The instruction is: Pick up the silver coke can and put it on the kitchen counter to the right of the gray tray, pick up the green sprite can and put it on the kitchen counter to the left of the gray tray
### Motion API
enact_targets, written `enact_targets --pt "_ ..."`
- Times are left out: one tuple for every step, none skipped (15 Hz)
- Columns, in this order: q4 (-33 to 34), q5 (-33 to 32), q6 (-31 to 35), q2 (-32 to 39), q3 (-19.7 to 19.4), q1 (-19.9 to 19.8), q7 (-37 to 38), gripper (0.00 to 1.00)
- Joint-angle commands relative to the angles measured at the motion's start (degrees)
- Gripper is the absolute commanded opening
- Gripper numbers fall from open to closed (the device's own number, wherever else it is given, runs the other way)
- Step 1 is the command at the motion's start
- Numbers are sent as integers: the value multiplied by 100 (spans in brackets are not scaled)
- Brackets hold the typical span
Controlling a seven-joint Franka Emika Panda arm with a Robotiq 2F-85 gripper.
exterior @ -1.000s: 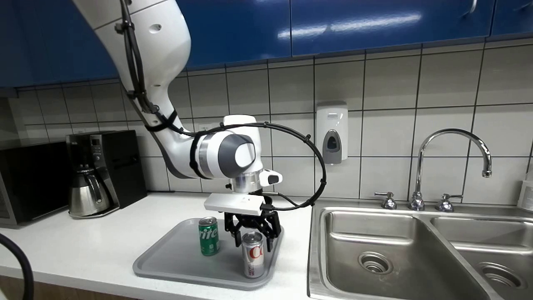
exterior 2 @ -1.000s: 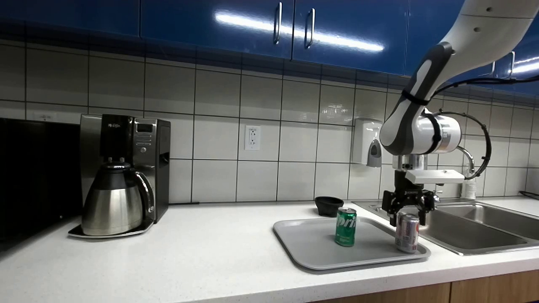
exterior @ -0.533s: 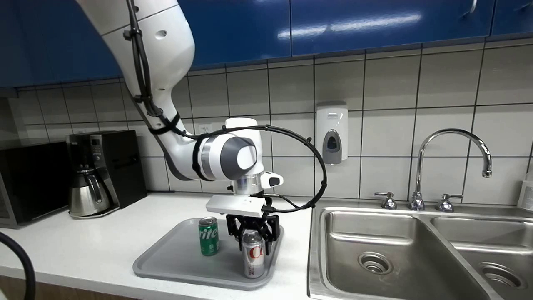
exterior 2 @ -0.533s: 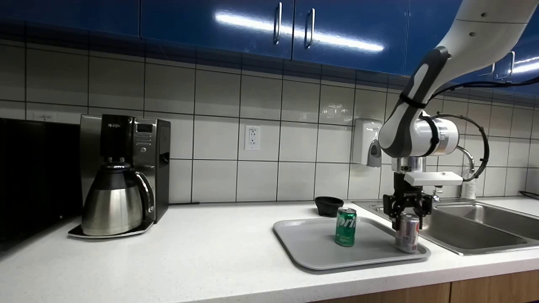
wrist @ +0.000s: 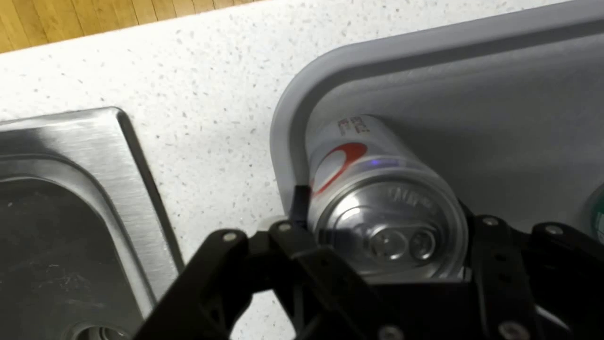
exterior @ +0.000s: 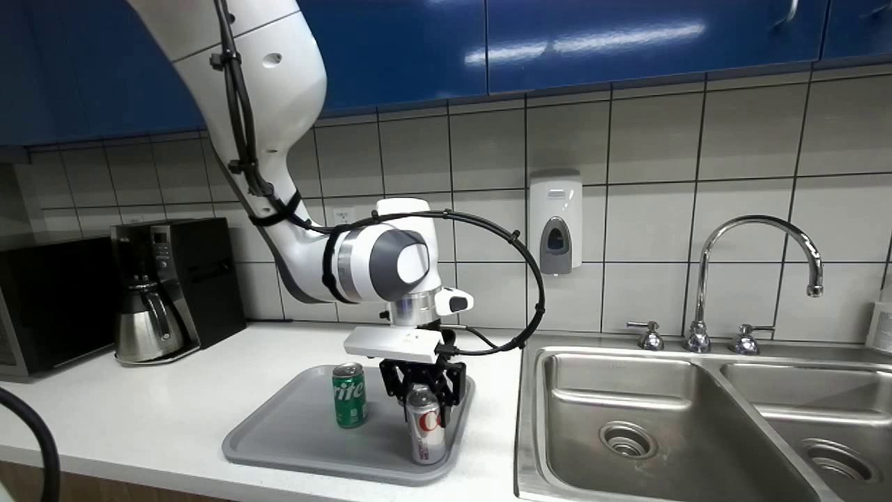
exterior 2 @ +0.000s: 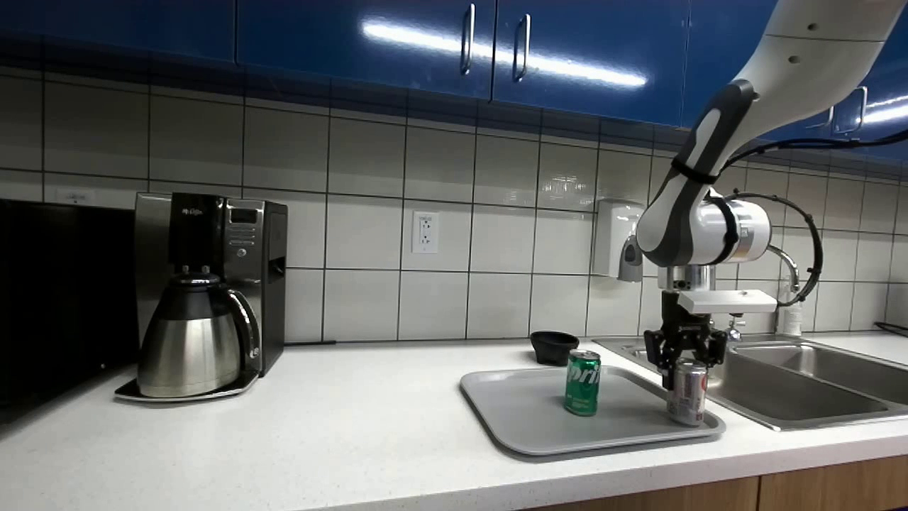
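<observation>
Background: pale tiled wall (exterior: 655,223) behind the fingers (wrist: 495,255), blue cabinets (exterior 2: 340,35) higher than them.
Surface (exterior 2: 298,447): speckled white, running beneath the fingers and out to their left in both exterior views.
Steel double sink (exterior: 669,474): right of the fingers in an exterior view.
Gray tray (exterior: 320,443): on the surface, directly under the fingers.
Silver Coke can (wrist: 377,179): between the fingers, near upright, at the tray's corner closest to the sink.
Fingers: parted to the can's breadth, one against each side of its upper part.
Green Sprite can (exterior 2: 582,387): upright on the tray, left of the fingers in both exterior views, apart from them.
Coffee maker (exterior 2: 197,238): far left of the fingers in both exterior views.
Soap dispenser (exterior: 555,223): on the wall, higher than the fingers.
</observation>
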Motion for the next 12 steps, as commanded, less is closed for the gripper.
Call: enact_targets --pt "66 -193 -15 -106 57 11 268 38" --pt "68 -190 -11 -135 63 19 268 38" --pt "74 -182 -11 -171 71 31 273 38" --pt "85 -175 -10 -196 75 42 287 38" --pt "96 -171 -5 -222 78 49 298 38" --pt "109 -155 -2 -248 81 50 301 38" --pt "121 -140 1 -277 80 46 306 38" --pt "135 -130 5 -300 77 39 313 38" --pt "142 -119 13 -337 69 27 320 38" --pt "148 -111 21 -369 64 18 331 38" --pt "161 -92 23 -404 54 1 342 38" --pt "171 -75 26 -431 44 -16 356 38"
